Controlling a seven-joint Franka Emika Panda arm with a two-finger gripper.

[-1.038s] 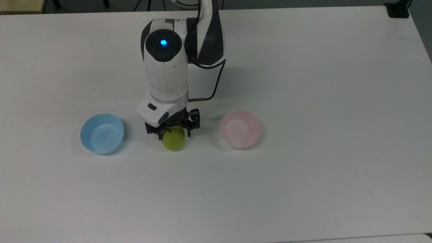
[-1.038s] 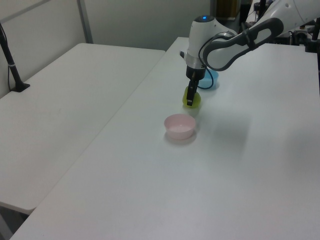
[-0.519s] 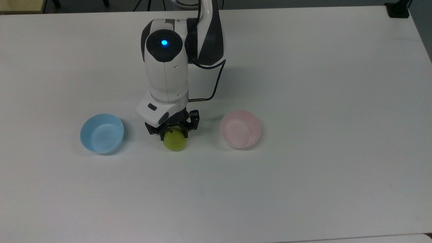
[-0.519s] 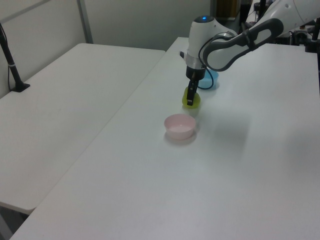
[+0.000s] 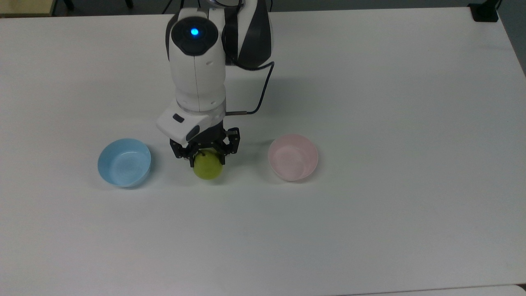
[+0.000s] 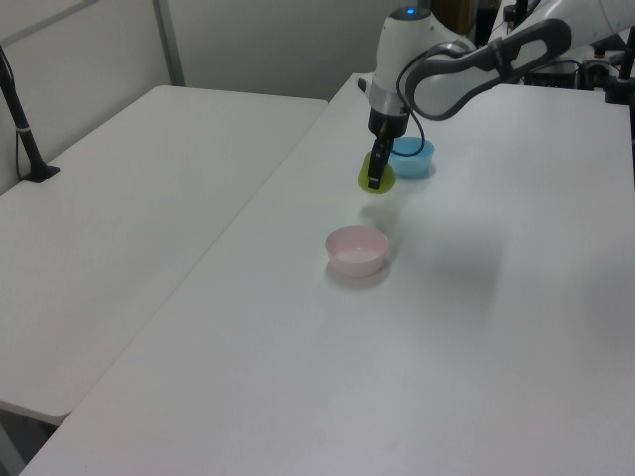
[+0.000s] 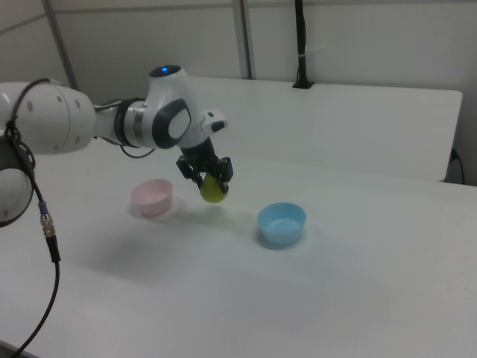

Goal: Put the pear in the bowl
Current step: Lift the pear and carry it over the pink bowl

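A Franka arm's end effector is clamped on the yellow-green pear, holding it clear of the white counter between the pale pink bowl and a light blue bowl; the lift is still under way and the carry has not begun. The next move calls for travel toward the top view's right until the pear hangs over the pink bowl, then a release; no brand, label or writing can be read.
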